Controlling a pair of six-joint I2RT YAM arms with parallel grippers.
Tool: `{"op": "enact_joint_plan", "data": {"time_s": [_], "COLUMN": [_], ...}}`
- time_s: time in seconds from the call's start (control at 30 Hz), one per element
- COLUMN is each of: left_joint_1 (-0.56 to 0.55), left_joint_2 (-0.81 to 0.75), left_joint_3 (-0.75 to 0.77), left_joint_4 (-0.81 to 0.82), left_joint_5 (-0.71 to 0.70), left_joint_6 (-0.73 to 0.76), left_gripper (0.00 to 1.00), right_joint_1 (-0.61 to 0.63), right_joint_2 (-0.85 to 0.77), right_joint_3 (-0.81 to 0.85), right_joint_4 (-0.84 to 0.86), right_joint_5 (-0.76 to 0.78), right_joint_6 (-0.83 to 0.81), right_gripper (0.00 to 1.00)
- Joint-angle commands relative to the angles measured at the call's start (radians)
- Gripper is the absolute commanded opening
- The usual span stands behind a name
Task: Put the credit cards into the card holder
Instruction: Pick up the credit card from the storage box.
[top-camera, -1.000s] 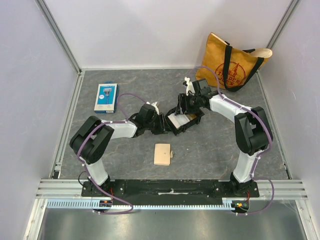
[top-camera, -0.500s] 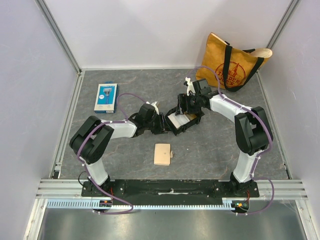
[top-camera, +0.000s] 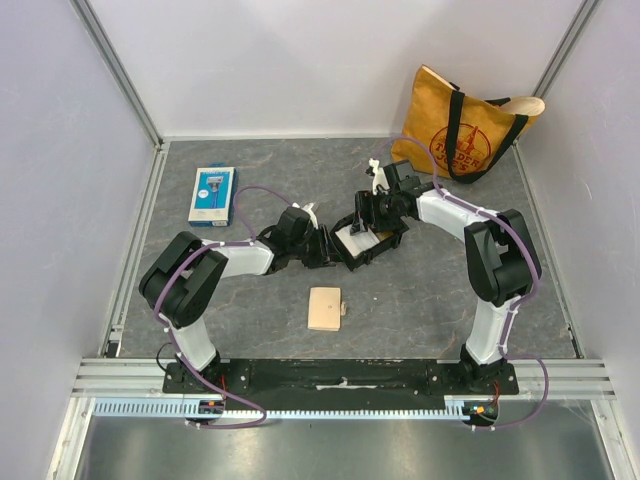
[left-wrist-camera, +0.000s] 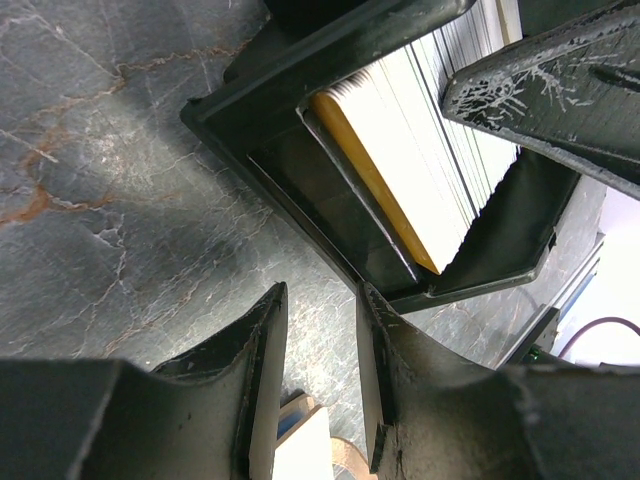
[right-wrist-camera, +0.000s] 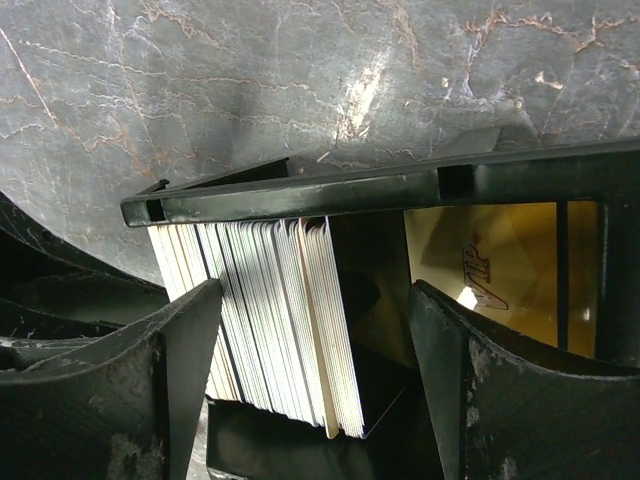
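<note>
At tabletop centre, black tray (top-camera: 352, 262): is sitting between the two arms, with the credit cards (left-wrist-camera: 430, 150) standing on edge, packed against one wall.
Left fingers (left-wrist-camera: 268, 325): are standing partly open with nothing between them, hovering just beside the tray's outer corner; bare tabletop (left-wrist-camera: 120, 200) is showing through the gap.
Right fingers (right-wrist-camera: 195, 320): are spread wide, straddling the card stack's top edges and gripping nothing; open room is showing on one side.
Card holder (top-camera: 325, 308): is lying flat nearer the arm bases, well apart from the tray, with bare surface all around.
Rear edges: blue-and-white package (top-camera: 212, 195) is lying rear left; yellow tote bag (top-camera: 465, 125) is leaning rear right.
</note>
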Motion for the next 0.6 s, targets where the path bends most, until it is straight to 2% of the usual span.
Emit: {"op": "enact_joint_plan", "data": {"time_s": [0.0, 0.3, 0.57], "left_joint_1": [0.006, 0.008, 0.010], "left_joint_2": [-0.010, -0.010, -0.012], "left_joint_3": [0.035, 0.034, 0.035], "left_joint_4": [0.033, 0.033, 0.033], "left_joint_5": [0.017, 0.023, 0.026], "left_joint_6": [-0.009, -0.009, -0.011], "left_gripper": [0.39, 0.40, 0.39], "right_joint_1": [0.000, 0.000, 0.000], "right_joint_2": [-0.042, -0.073, -0.071], "right_joint_3": [0.038, 0.027, 0.029], "right_joint_4": [-0.004, -0.010, -0.014], "right_joint_5": [-0.053, -0.089, -0.106], "right_joint_6": [-0.009, -0.001, -0.006], "right_gripper": [0.81, 0.74, 0.64]}}
